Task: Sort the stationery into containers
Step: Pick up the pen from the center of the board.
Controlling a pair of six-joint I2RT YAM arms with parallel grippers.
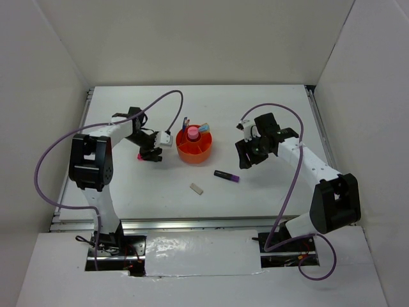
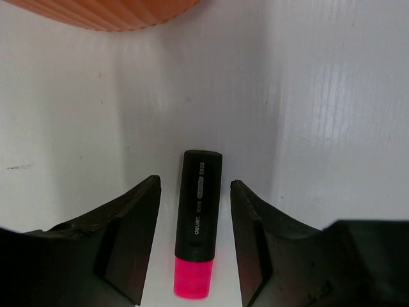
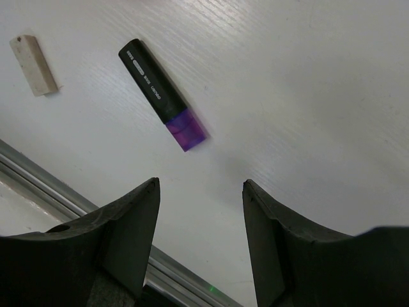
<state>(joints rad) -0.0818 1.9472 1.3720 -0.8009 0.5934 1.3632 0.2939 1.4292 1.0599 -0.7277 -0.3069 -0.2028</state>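
Beside orange organizer [image 1: 192, 155], on table [image 1: 268, 192] — pink-black marker [image 2: 198, 211] lying flat betw. jaws of left claw [image 2: 195, 185], open w/ gaps both sides, not gripping. Right claw [image 3: 201, 185] open too, nothing in it — hovering over table nr purple-black marker [image 3: 160, 93] & eraser block [image 3: 33, 56], both lying apart from organizer.

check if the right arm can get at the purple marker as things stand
Probably yes: the purple marker lies alone on the table just ahead of the open right gripper, the eraser off to one side, nothing between them.
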